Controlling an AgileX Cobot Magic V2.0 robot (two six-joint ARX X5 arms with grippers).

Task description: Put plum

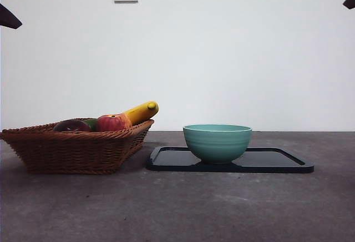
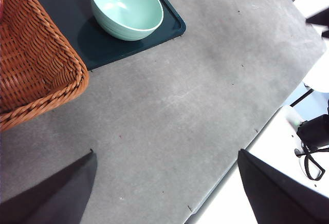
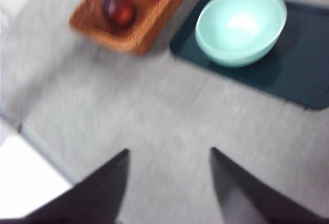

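At nine o'clock on the grey table (image 1: pixel 183 208), as the front view shows it, a brown wicker basket (image 1: pixel 77 147) is sitting, and the plum (image 1: pixel 71 125) is lying inside it toward its nine o'clock end, dark and glossy, only its top showing over the rim. Just at the plum's three o'clock a green fruit (image 1: pixel 91 123) is peeking out, then a red-and-yellow apple (image 1: pixel 112 122), and a yellow banana (image 1: pixel 141 111) is leaning out over the basket's rim at three o'clock. Near the basket, at its three o'clock, a black tray (image 1: pixel 277 161) is lying flat, carrying an upright teal bowl (image 1: pixel 217 141). The left arm is waiting high above the table, while the right arm is moving. The left gripper (image 2: pixel 167 188) is hanging with its jaws wide apart, holding nothing. The right gripper (image 3: pixel 169 183) is likewise hanging with its jaws spread and empty, its view blurred.
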